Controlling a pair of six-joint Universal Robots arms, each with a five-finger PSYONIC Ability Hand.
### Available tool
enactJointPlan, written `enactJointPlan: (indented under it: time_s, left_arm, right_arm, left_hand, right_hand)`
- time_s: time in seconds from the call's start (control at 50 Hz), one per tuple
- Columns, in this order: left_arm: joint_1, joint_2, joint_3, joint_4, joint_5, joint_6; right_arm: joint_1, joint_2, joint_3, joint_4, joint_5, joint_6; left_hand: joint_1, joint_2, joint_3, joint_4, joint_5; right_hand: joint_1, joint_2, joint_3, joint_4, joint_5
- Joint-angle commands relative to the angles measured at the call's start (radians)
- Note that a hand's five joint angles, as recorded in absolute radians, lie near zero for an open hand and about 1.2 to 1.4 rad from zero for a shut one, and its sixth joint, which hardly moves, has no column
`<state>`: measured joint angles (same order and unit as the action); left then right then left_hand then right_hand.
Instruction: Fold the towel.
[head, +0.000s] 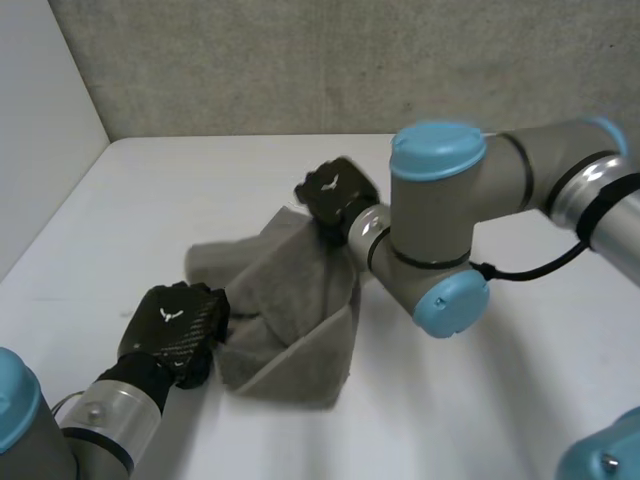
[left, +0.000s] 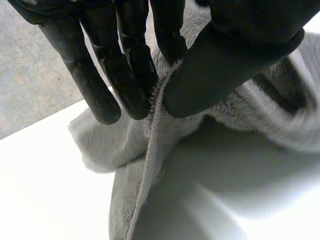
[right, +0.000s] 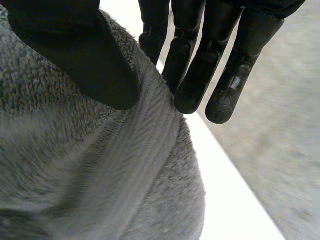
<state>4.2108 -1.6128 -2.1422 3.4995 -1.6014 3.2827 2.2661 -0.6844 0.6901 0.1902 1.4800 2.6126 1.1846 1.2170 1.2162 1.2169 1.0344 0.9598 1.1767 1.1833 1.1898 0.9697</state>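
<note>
A grey towel (head: 290, 310) lies rumpled and partly lifted in the middle of the white table (head: 180, 190). My left hand (head: 175, 330) is at its near left edge. In the left wrist view the thumb (left: 225, 65) and fingers (left: 125, 75) pinch the towel's hem (left: 155, 135) between them. My right hand (head: 335, 195) is at the towel's far edge. In the right wrist view its thumb (right: 80, 55) presses a fold of the towel (right: 125, 165) against the fingers (right: 195, 75).
A grey wall (head: 330, 60) runs behind the table and a white panel (head: 40, 110) stands at its left. My right arm (head: 470, 200) reaches across from the right over the table. Bare table (head: 500, 380) lies right of the towel.
</note>
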Motion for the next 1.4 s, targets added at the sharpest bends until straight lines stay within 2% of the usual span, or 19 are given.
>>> enactJointPlan:
  time_s: [0.02, 0.2, 0.34, 0.52, 0.66, 0.76, 0.86, 0.98, 1.0, 1.02, 1.04, 1.08, 1.1, 1.12, 1.14, 1.16, 1.24, 1.36, 1.4]
  left_arm:
    - [0.005, -0.108, 0.014, 0.085, -0.002, 0.002]
    - [0.005, -0.098, 0.045, 0.073, 0.000, 0.003]
    - [0.015, 0.045, 0.071, 0.024, 0.001, 0.005]
    - [-0.006, 0.160, 0.133, -0.079, 0.023, 0.003]
    - [0.009, 0.151, 0.150, -0.080, 0.023, 0.005]
    - [0.038, 0.102, 0.137, -0.077, 0.044, 0.017]
    - [0.037, -0.060, 0.166, -0.051, 0.087, 0.107]
    - [0.020, -0.177, 0.324, 0.035, 0.087, 0.181]
    - [0.018, -0.206, 0.411, 0.059, 0.086, 0.201]
    - [0.018, -0.234, 0.518, 0.076, 0.081, 0.218]
    - [0.018, -0.234, 0.519, 0.076, 0.081, 0.218]
    - [0.017, -0.278, 0.762, 0.087, 0.072, 0.235]
    - [0.017, -0.279, 0.763, 0.087, 0.072, 0.235]
    - [0.017, -0.292, 0.882, 0.090, 0.066, 0.230]
    - [0.017, -0.302, 0.986, 0.095, 0.058, 0.229]
    - [0.017, -0.302, 0.987, 0.095, 0.058, 0.229]
    - [0.018, -0.312, 1.172, 0.122, 0.006, 0.212]
    - [0.029, -0.308, 1.141, 0.118, -0.009, 0.178]
    - [0.034, -0.294, 1.034, 0.121, -0.002, 0.176]
  right_arm:
    - [-0.077, -0.119, 0.164, -0.006, 0.052, 0.004]
    - [-0.149, -0.271, 0.355, 0.094, 0.056, -0.102]
    - [-0.272, -0.493, 0.535, 0.236, 0.060, -0.288]
    - [-0.283, -0.633, 0.650, 0.327, 0.054, -0.327]
    - [-0.345, -0.646, 0.716, 0.334, 0.052, -0.390]
    - [-0.355, -0.580, 0.767, 0.334, 0.062, -0.466]
    - [-0.349, -0.500, 0.700, 0.310, 0.056, -0.467]
    - [-0.330, -0.402, 0.444, 0.177, 0.056, -0.308]
    - [-0.326, -0.379, 0.348, 0.129, 0.057, -0.252]
    - [-0.326, -0.379, 0.347, 0.129, 0.057, -0.252]
    - [-0.324, -0.356, 0.257, 0.080, 0.059, -0.205]
    - [-0.318, -0.337, 0.161, 0.020, 0.062, -0.149]
    - [-0.310, -0.331, 0.091, -0.044, 0.069, -0.105]
    - [-0.306, -0.333, 0.042, -0.117, 0.086, -0.064]
    - [-0.306, -0.333, 0.042, -0.118, 0.086, -0.063]
    - [-0.306, -0.339, 0.016, -0.189, 0.112, -0.043]
    - [-0.304, -0.357, -0.001, -0.272, 0.141, -0.039]
    - [-0.306, -0.353, 0.017, -0.210, 0.135, -0.040]
    - [-0.307, -0.343, 0.025, -0.178, 0.128, -0.045]
  left_hand:
    - [0.212, 0.179, 0.180, 0.179, 0.187]
    - [0.212, 0.179, 0.180, 0.179, 0.187]
    - [0.212, 0.179, 0.180, 0.179, 0.187]
    - [0.212, 0.179, 0.180, 0.179, 0.187]
    - [0.212, 0.179, 0.180, 0.179, 0.187]
    - [0.212, 0.179, 0.180, 0.179, 0.187]
    - [0.212, 0.179, 0.180, 0.179, 0.187]
    - [0.212, 0.179, 0.180, 0.179, 0.187]
    - [0.212, 0.179, 0.180, 0.179, 0.187]
    - [0.212, 0.179, 0.180, 0.179, 0.187]
    - [0.212, 0.179, 0.180, 0.179, 0.187]
    - [0.212, 0.179, 0.180, 0.179, 0.187]
    - [0.212, 0.179, 0.180, 0.179, 0.187]
    - [0.212, 0.179, 0.180, 0.179, 0.187]
    - [0.212, 0.179, 0.180, 0.179, 0.187]
    - [0.212, 0.179, 0.180, 0.179, 0.187]
    - [0.212, 0.179, 0.180, 0.179, 0.187]
    - [0.212, 0.179, 0.180, 0.179, 0.187]
    - [0.212, 0.179, 0.180, 0.179, 0.187]
  right_hand:
    - [0.436, 0.220, 0.213, 0.206, 0.252]
    - [0.436, 0.220, 0.213, 0.206, 0.252]
    - [0.436, 0.220, 0.213, 0.206, 0.252]
    - [0.436, 0.220, 0.213, 0.206, 0.252]
    - [0.436, 0.220, 0.213, 0.206, 0.252]
    - [0.436, 0.220, 0.213, 0.206, 0.252]
    - [0.436, 0.220, 0.213, 0.206, 0.252]
    - [0.436, 0.220, 0.213, 0.206, 0.252]
    - [0.436, 0.220, 0.213, 0.206, 0.252]
    - [0.436, 0.220, 0.213, 0.206, 0.252]
    - [0.436, 0.220, 0.213, 0.206, 0.252]
    - [0.436, 0.220, 0.213, 0.206, 0.252]
    - [0.436, 0.220, 0.213, 0.206, 0.252]
    - [0.436, 0.220, 0.213, 0.206, 0.252]
    - [0.436, 0.220, 0.213, 0.206, 0.252]
    - [0.436, 0.220, 0.213, 0.206, 0.252]
    - [0.436, 0.220, 0.213, 0.206, 0.252]
    - [0.436, 0.220, 0.213, 0.206, 0.252]
    - [0.436, 0.220, 0.213, 0.206, 0.252]
